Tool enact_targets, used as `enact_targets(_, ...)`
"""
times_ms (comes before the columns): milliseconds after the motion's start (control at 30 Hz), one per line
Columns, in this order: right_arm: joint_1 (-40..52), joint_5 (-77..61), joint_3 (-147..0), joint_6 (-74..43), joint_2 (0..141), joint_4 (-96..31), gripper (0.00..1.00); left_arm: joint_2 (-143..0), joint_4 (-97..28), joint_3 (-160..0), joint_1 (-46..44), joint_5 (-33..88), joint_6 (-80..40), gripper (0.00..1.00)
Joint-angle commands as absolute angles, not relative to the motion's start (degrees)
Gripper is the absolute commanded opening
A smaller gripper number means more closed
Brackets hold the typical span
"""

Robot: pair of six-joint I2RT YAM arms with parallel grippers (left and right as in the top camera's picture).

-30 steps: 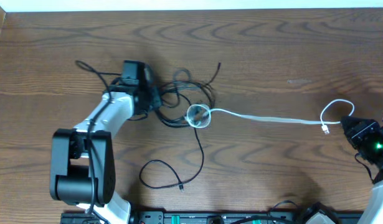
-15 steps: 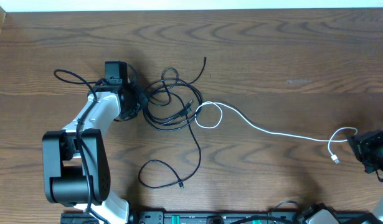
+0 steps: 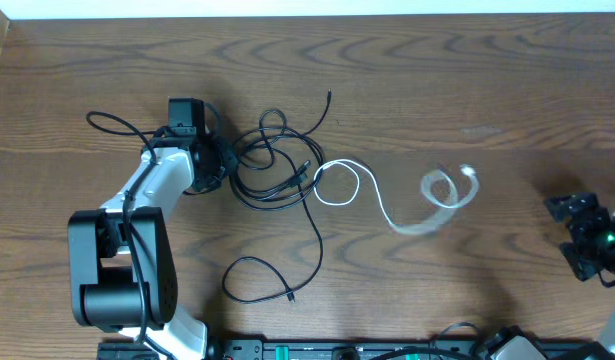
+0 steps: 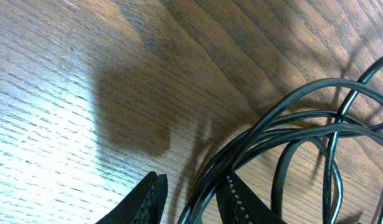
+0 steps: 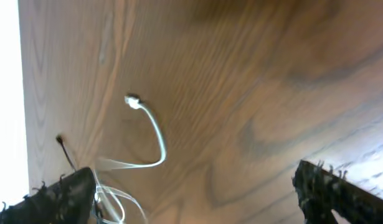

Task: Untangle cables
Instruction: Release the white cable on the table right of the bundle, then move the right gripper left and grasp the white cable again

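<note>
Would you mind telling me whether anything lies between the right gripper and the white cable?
Nothing visible does. The right gripper stands open near the right edge of the table, and only bare wood separates it from the white cable. The black cables lie farther left.

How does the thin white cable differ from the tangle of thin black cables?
The thin white cable is a single strand trailing right; the thin black cables are heaped in overlapping loops. The white cable lies clear of the right gripper; black cables run between the left gripper's fingers. Both lie on the wooden table, meeting at the white cable's loop.
</note>
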State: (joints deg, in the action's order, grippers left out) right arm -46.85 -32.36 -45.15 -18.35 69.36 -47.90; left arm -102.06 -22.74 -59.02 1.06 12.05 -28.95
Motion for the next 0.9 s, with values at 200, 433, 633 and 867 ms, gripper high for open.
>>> enact_targets(200, -29.8, -31.11, -45.63, -12.53, 71.11, -45.45, 0.86, -102.48, -22.98, -58.98, -0.1, 11.53, -29.69, 0.34)
enact_targets(433, -11.09, -30.13, -45.63, -11.94, 77.87, -38.28, 0.8, -102.48, -22.87, -58.98, -0.38, 11.55, -29.69, 0.33)
enact_targets(633, 3.92, -30.44, -45.93, -12.14, 83.77, -28.73, 0.65, -102.48, -22.15, -58.98, -1.78, 11.53, -29.65, 0.33)
enact_targets(867, 14.31, -23.77, -58.65, -13.23, 87.37, -35.35, 0.63, -102.48, -20.93, -58.98, -3.62, 11.51, -28.53, 0.33)
